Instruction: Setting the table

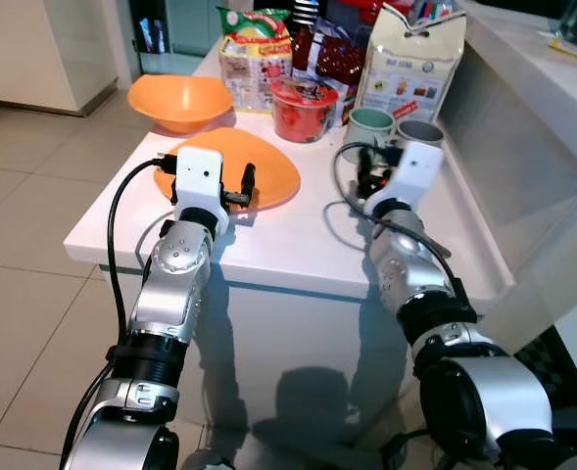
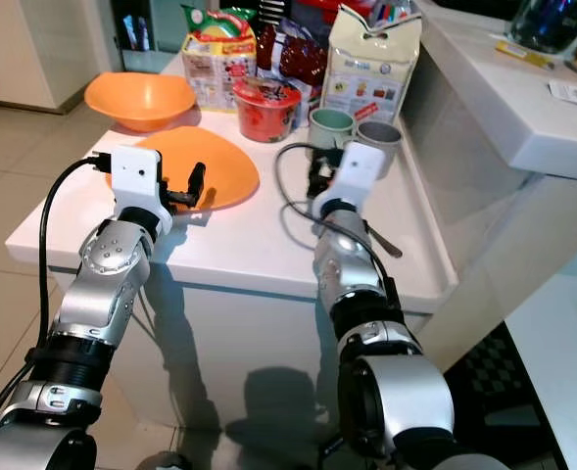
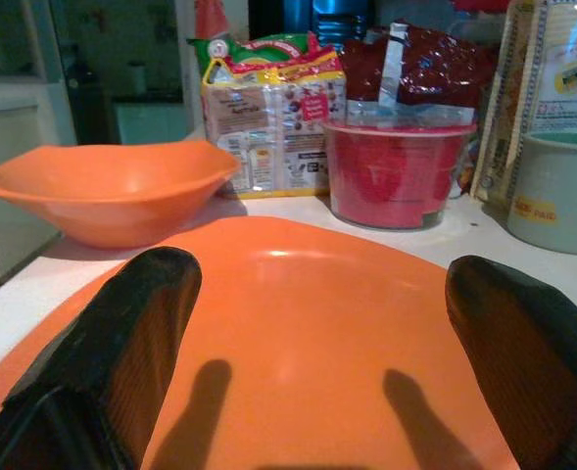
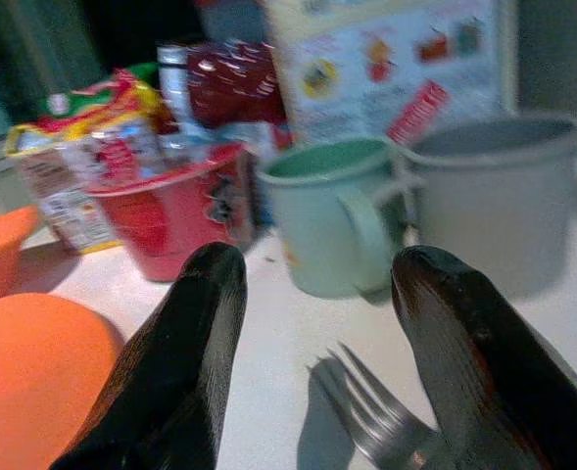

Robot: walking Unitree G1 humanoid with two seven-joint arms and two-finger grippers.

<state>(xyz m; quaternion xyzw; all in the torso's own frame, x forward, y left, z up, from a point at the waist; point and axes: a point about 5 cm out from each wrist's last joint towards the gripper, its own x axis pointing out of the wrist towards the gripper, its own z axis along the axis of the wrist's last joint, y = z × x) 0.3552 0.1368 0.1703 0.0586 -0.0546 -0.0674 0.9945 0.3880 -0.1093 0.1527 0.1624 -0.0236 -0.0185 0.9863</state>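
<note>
On the white counter (image 1: 298,245), upper centre of the left eye frame: one orange plate (image 1: 254,162), one orange bowl (image 1: 180,100) behind it toward upper left, one red cup (image 1: 304,108), two mugs side by side, green (image 1: 369,128) and grey (image 1: 419,132), one fork (image 4: 381,421), plus several food packs (image 1: 259,54) crowded along the far edge. Left tool (image 1: 213,188) spread open over the plate's near rim, gripping nothing; right tool (image 4: 312,362) likewise open, poised over the fork just short of the mugs. Bare counter between plate and mugs and along the near edge, tiled floor (image 1: 33,186) at frame left, raised ledge (image 1: 552,88) hemming the right.
</note>
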